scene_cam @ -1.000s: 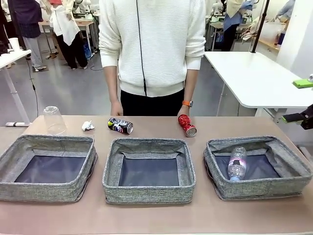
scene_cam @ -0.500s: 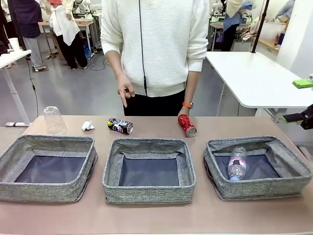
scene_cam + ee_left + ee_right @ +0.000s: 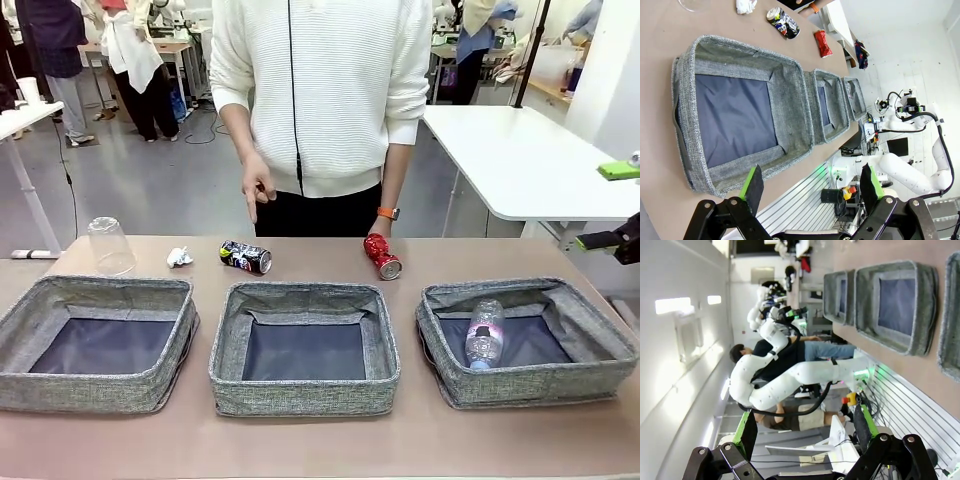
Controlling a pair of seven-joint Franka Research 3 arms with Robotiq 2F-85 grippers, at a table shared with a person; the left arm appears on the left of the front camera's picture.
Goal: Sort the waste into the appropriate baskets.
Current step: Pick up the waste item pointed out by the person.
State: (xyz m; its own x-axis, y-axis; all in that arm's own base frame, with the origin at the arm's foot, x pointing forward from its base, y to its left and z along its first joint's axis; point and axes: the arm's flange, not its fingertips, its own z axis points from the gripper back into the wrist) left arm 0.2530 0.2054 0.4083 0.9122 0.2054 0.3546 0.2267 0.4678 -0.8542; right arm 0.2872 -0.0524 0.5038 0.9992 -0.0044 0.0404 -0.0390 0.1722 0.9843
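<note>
Baskets (image 3: pixel 304 395): square, grey woven fabric, soft-sided.

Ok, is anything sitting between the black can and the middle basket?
Nothing visible does. The black can lies on bare table just beyond the middle basket, whose soft far wall is the only thing to clear. The person's hand hangs in the air above the can, not between them.
</note>
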